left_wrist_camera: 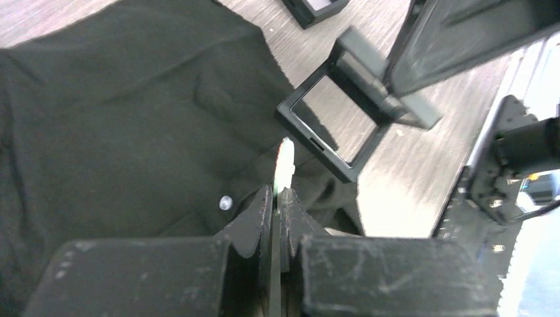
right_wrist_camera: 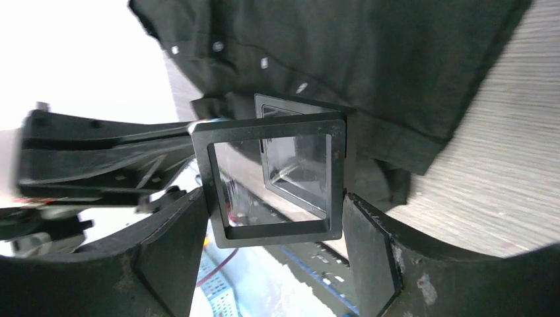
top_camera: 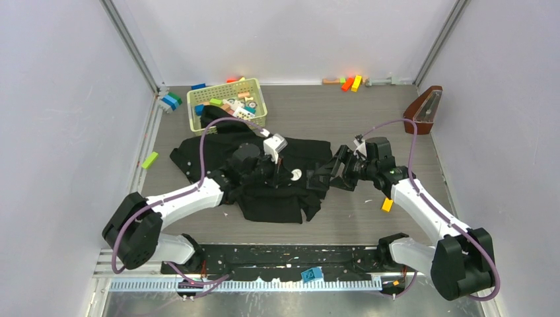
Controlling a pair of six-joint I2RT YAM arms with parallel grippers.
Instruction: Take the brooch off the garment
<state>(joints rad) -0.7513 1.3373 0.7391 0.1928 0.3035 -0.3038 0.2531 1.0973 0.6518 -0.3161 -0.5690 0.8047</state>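
The black garment point(top_camera: 277, 198) lies crumpled mid-table; it also shows in the left wrist view point(left_wrist_camera: 132, 99) with a white button point(left_wrist_camera: 226, 203), and in the right wrist view point(right_wrist_camera: 370, 53). My left gripper point(top_camera: 290, 175) point(left_wrist_camera: 278, 191) is over the garment, shut on a thin pale piece point(left_wrist_camera: 285, 158) seen edge-on. No orange-red brooch shows in any view. My right gripper point(top_camera: 330, 173) point(right_wrist_camera: 274, 198) is at the garment's right edge and holds a hinged black square frame point(right_wrist_camera: 271, 232) point(left_wrist_camera: 317, 148) between its fingers.
A yellow basket point(top_camera: 198, 99) of toy blocks stands behind the garment. A brown metronome point(top_camera: 424, 110) is at the back right. Loose blocks: orange point(top_camera: 387, 205), green point(top_camera: 150, 160), blue point(top_camera: 312, 273), several at the back wall point(top_camera: 351, 83).
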